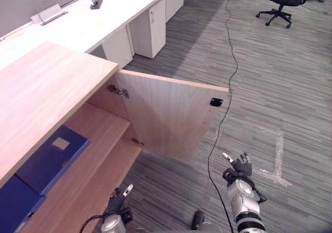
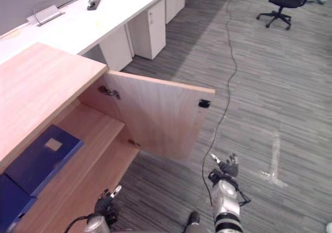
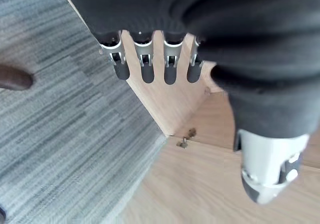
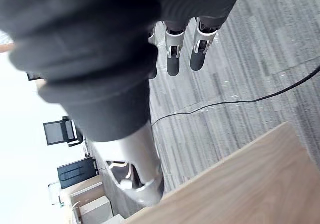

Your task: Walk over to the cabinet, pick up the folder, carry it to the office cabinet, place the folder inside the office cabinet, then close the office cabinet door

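1. The folder's home! The blue folder (image 1: 52, 158) lies flat on the shelf (image 1: 98, 134) inside the office cabinet (image 1: 46, 87), towards the shelf's left end and back from its front edge. A second blue item (image 1: 13, 202) lies just beside it.
2. Both hands are empty. The left hand (image 1: 119, 201) sits low by the shelf's front edge, fingers straight and spread. The right hand (image 1: 239, 168) hangs over the floor past the door's free edge, fingers loose and apart.
3. The door (image 1: 166, 113) stands swung wide, so I'd judge closing it is what's left.
4. Watch out: the left hand looks to be in the door's swing path and could get pinched. A push near the hinge (image 1: 118, 91) may stall, and a hard shove could bounce the door back.
5. Writing? There's a pale label (image 1: 60, 143) on the folder, but nothing on it can be read.
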Motion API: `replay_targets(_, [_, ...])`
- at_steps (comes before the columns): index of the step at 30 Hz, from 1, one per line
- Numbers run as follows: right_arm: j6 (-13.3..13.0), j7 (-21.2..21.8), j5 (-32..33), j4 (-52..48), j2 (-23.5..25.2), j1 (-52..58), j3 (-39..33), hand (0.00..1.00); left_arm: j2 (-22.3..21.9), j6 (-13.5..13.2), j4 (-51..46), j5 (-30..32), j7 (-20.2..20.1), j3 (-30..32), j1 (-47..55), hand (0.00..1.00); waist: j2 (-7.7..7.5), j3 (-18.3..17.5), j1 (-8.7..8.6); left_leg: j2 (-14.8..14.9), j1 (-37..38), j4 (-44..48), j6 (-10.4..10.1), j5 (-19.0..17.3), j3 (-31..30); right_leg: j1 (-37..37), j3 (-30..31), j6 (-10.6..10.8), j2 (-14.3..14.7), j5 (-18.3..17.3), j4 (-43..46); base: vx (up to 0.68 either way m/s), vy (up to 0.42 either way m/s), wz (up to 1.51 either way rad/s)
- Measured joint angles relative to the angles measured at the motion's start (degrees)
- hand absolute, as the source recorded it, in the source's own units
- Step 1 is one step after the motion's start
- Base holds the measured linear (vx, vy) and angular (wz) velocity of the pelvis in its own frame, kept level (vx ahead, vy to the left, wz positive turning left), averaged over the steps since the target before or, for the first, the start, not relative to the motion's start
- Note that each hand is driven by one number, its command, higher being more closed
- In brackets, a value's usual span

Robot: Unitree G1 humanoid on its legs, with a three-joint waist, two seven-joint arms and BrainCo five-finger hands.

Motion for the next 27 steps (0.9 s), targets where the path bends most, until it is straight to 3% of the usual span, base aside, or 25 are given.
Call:
replay_targets(11, [0.20, 2.27, -2.01, -0.05, -1.19, -4.37, 2.39, 0.00, 2.26, -0.01, -0.08, 0.07, 0.64, -0.35, 0.33, 0.00, -2.07, -1.02, 0.77, -1.93, 0.06, -2.61, -0.09, 1.43, -1.78, 3.83, -1.37, -0.27, 0.06, 6.87, -9.64, -0.05, 0.020, 0.07])
replay_targets(14, [0.18, 2.81, -2.01, 1.76, -3.70, -8.51, 4.25, 0.00, 3.13, -0.08, -0.08, 0.27, 0.60, -0.34, 0.87, 0.00, -2.72, -0.89, 1.01, -2.46, -0.44, -2.64, 0.09, 1.86, -2.57, 3.70, -1.74, -0.35, -0.45, 7.46, -9.94, -0.11, 0.016, 0.09])
replay_targets(20, [-0.15, 4.65, -1.87, 15.96, -8.80, -22.42, 5.90, 0.00, 3.37, -0.47, -0.02, 0.39, 0.46, -0.38, 1.70, 0.00, -3.18, -0.66, 2.53, -3.11, -2.70, -2.50, -0.10, 2.14, -4.35, 2.07, -1.87, -0.39, -0.88, 7.48, -10.13, -0.08, 0.036, 0.07])
replay_targets(27, [0.12, 3.91, 2.30, 32.37, -14.13, -36.36, 3.19, 0.00, 3.40, -1.08, -0.02, 0.15, 0.43, -1.33, 1.52, 0.00, -2.32, 0.65, 3.46, -3.65, -4.33, -1.89, 0.05, 3.07, -8.56, 2.73, -5.27, -0.63, -1.52, 8.16, -9.90, 0.07, 0.075, 0.26])
